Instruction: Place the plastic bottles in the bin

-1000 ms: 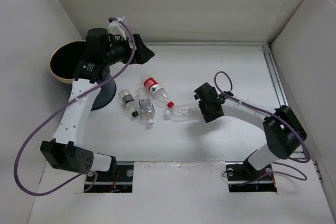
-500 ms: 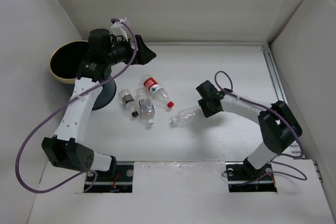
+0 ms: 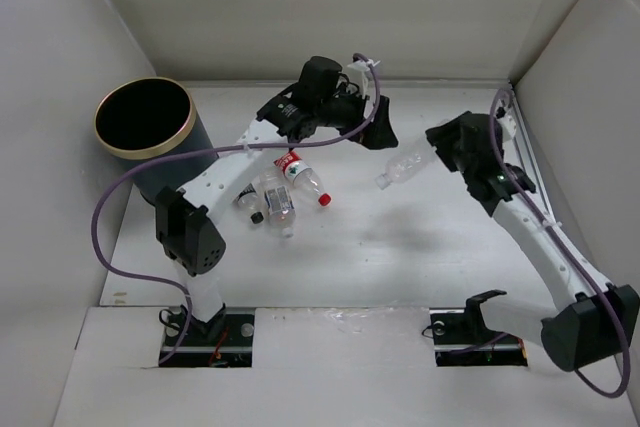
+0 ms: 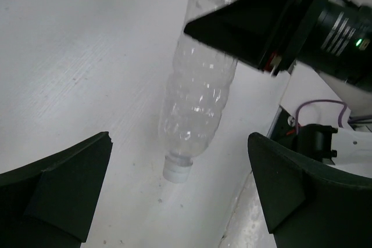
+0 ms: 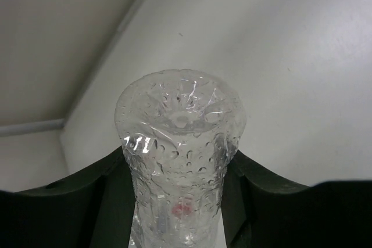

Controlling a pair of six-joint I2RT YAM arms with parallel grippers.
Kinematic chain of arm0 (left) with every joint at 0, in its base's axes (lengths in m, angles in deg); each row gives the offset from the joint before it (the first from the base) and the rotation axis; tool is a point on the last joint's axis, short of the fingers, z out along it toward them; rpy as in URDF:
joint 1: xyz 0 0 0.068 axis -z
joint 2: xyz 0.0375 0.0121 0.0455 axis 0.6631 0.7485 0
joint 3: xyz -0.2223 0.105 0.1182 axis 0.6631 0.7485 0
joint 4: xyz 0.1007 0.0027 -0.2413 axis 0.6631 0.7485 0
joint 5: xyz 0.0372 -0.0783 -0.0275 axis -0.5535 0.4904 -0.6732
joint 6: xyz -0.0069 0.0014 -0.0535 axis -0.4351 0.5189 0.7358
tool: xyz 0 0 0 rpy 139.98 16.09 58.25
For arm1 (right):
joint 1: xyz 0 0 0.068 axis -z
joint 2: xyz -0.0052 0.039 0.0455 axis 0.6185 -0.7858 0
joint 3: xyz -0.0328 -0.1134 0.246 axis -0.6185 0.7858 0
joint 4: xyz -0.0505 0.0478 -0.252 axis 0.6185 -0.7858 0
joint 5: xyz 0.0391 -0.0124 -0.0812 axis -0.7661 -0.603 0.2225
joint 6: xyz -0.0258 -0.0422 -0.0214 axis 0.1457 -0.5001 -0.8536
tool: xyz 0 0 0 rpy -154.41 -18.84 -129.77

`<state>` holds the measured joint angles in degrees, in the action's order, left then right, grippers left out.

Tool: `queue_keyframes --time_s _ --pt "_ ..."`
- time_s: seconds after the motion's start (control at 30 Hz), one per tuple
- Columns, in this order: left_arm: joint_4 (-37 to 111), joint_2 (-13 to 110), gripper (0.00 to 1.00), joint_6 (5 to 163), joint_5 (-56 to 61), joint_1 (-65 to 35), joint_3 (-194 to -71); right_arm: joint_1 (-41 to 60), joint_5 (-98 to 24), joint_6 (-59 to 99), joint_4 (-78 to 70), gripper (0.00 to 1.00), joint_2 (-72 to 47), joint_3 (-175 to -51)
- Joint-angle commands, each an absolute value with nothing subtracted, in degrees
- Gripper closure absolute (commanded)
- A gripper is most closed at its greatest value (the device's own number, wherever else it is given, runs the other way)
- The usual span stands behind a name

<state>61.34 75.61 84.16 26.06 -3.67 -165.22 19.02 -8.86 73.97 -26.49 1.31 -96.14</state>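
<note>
Bottle (image 3: 403,168) base in sight, sticking out of right claw (image 3: 438,150).

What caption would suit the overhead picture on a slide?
Right claw grips a clear bottle as the open left claw faces it; the navy bin stands off to the side.

White table (image 3: 400,247), navy bin (image 3: 150,169) standing far-left, seemingly 3 bottles (image 3: 278,199) lying clustered nearby

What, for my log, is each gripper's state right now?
Left gripper: open, holding nothing.
Right gripper: shut on a clear bottle.
</note>
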Motion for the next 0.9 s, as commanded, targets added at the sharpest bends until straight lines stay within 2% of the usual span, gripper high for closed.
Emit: queue_keyframes --time_s 0.0,0.03,0.23,0.37,0.63,0.7,0.73,0.77,0.8,0.83,0.87 --pt "59.5 74.91 0.0 83.53 31.24 -4.1 -168.55 23.78 -20.42 60.49 -12.36 1.0 4.46 -97.3" --pt "58.71 75.52 0.0 84.31 32.23 -3.57 -168.55 25.97 -25.58 60.48 -11.65 1.0 4.46 -98.69" --pt "52.91 77.98 0.0 87.04 38.21 -1.64 -169.96 27.39 -37.39 60.57 -8.32 1.0 3.23 -100.81" --pt "53.43 79.83 0.0 87.04 38.21 -0.5 -171.98 27.92 -42.23 63.81 -3.3 1.0 3.93 -99.41" --pt "54.75 83.61 0.0 87.57 39.27 2.22 -174.08 27.39 -43.57 66.46 1.19 1.0 4.55 -101.25" --pt "55.36 84.75 0.13 87.57 38.66 2.93 -175.49 27.39 -43.57 66.46 1.19 1.0 3.93 -101.96" --pt "55.88 84.75 0.41 87.57 37.96 2.93 -176.63 27.39 -43.57 66.46 1.19 1.0 3.93 -101.96" --pt "55.89 85.36 0.41 87.57 37.95 2.93 -176.64 27.39 -43.57 66.46 1.19 1.0 3.93 -101.96" --pt "57.11 85.37 0.83 87.57 34.64 2.93 -178.47 27.39 -43.57 66.46 1.19 1.0 3.93 -101.96" --pt "57.12 85.37 0.92 87.57 32.87 2.93 -179.36 27.39 -43.04 66.46 1.19 0.88 3.93 -101.96" --pt "58.08 85.37 0.95 88.09 31.28 2.93 -180.41 28.0 -43.04 66.46 1.19 0.54 3.93 -101.96"
